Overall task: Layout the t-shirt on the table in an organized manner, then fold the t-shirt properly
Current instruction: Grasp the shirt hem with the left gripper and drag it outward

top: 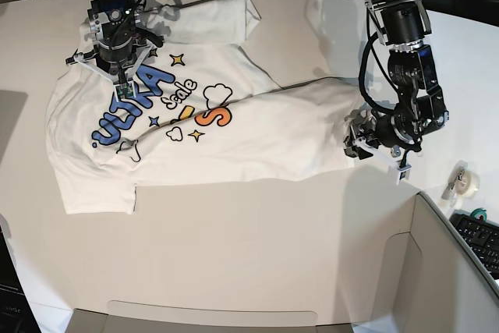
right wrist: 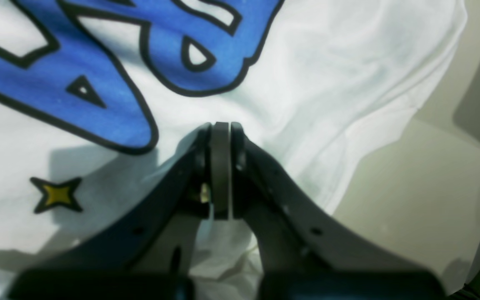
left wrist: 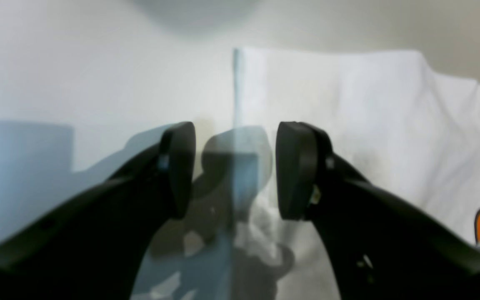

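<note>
The t-shirt (top: pixel 234 134) is lying print-up on the table (top: pixel 257 247), partly spread and still creased; no fold is showing. The left gripper (left wrist: pixel 235 166) is hanging with jaws apart over the shirt's hem. The right gripper (right wrist: pixel 221 166) is sitting closed beside the print, gripping nothing visible. A cardboard box (top: pixel 437 271) is standing near the hem.
</note>
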`<state>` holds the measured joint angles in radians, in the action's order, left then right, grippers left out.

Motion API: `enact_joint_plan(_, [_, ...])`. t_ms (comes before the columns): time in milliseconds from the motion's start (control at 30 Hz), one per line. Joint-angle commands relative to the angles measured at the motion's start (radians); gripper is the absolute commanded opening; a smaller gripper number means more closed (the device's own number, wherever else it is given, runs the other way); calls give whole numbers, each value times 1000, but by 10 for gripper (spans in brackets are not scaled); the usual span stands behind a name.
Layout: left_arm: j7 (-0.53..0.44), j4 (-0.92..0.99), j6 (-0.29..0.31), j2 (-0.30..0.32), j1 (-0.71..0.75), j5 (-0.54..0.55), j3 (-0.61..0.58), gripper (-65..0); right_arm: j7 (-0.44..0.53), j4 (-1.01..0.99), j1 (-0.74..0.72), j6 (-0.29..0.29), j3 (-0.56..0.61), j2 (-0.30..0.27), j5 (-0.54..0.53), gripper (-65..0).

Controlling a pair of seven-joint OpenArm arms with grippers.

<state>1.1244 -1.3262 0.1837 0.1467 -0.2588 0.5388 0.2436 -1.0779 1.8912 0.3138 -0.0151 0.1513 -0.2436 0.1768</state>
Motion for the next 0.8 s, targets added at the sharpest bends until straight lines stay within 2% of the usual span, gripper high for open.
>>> enact_joint_plan(0, [1,-3,1,-3,-26,11,7,-354,-63,-6,14,-9,1,-3,-30,-650])
enact_joint_plan(100, [6,46,1,-12,-29,22,7,-354,-63,-6,14,-9,1,-1,-30,-650])
enact_joint_plan(300, [6,161,1,3,-29,169,-2,-355,-61,-5,15,-9,1,-1,-30,-650])
enact_joint_plan(433, [3,196,3,11,-30,203,-2,-360,-61,-5,15,-9,1,-1,-30,-650])
enact_joint_plan(500, [-2,196,3,12,-30,203,-3,-395,-61,-5,15,-9,1,-1,-30,-650])
enact_joint_plan(667, [-10,195,3,14,-40,201,-3,-642,-61,-6,17,-9,1,-1,-30,-650])
enact_joint_plan(767, [-13,195,3,15,-66,201,-3,-647,-61,-6,17,-9,1,-1,-30,-650])
